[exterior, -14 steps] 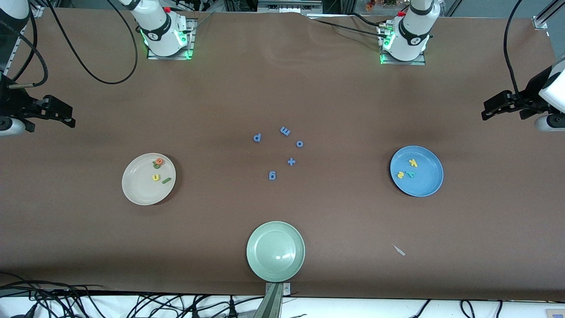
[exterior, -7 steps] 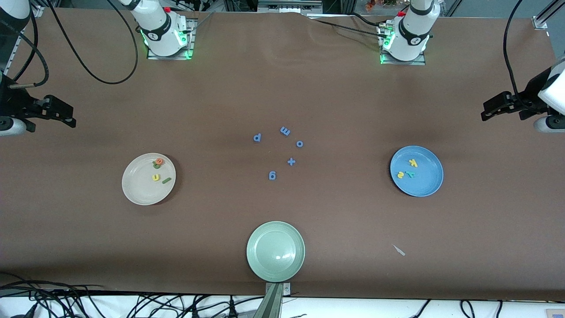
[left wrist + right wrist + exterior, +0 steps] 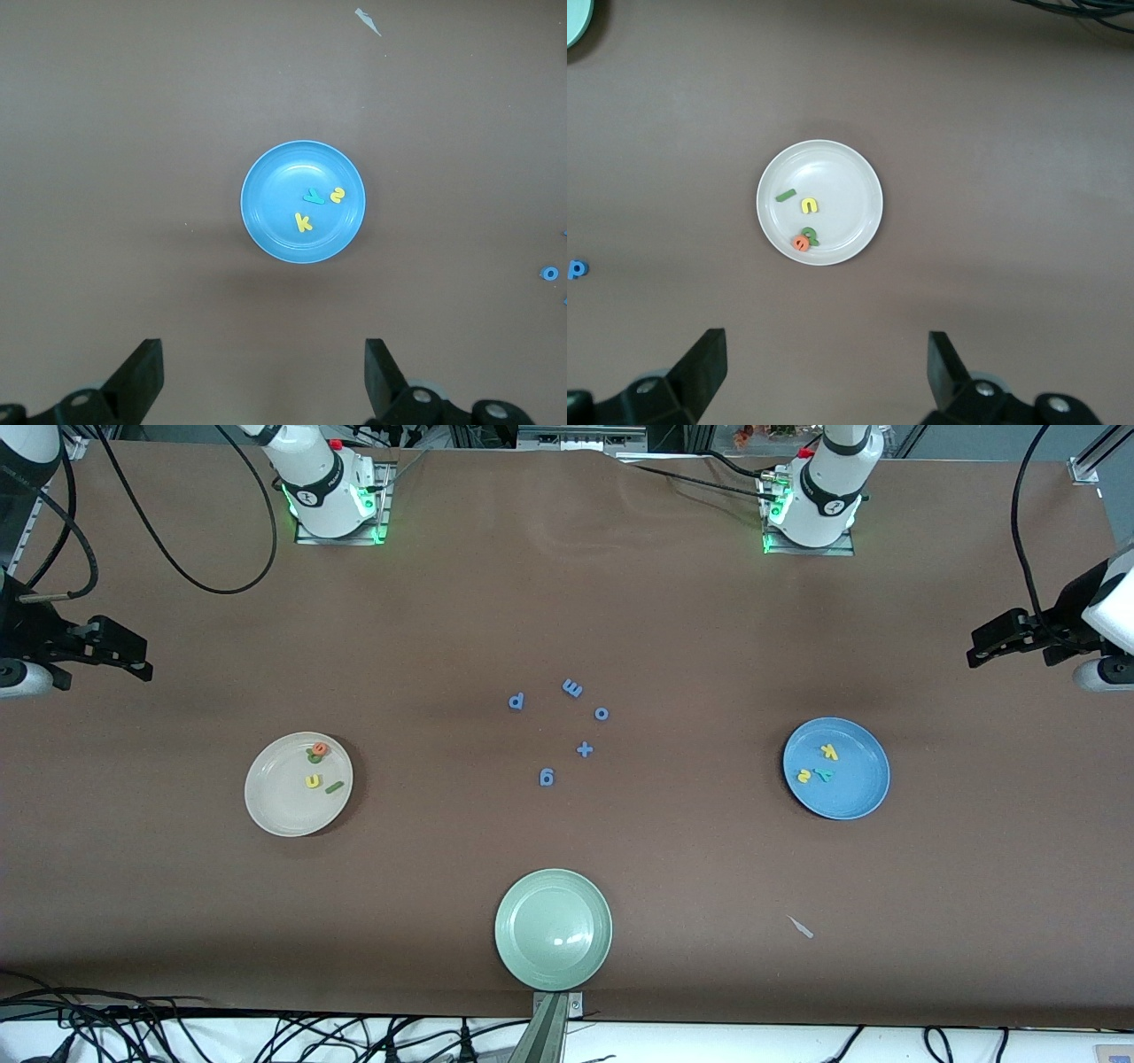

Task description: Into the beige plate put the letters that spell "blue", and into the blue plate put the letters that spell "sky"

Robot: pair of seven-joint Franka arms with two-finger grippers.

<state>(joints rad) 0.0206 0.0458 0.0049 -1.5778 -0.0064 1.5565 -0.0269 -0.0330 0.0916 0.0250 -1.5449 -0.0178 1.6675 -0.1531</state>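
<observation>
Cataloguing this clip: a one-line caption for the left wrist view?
Yellow k, yellow s and teal y lie in the blue plate.

Green plate (image 3: 553, 929), blue letters (image 3: 572, 688)

Desk (image 3: 673, 611): matt brown cloth-like cover, faintly creased. Round cream-beige plate (image 3: 276, 808): smooth, low sheen. Round medium-blue plate (image 3: 855, 795): smooth, semi-gloss, plastic-looking. Round pale green plate (image 3: 532, 948): glossy, bright highlight. Small blue letters (image 3: 547, 778): matt, foam-like
</observation>
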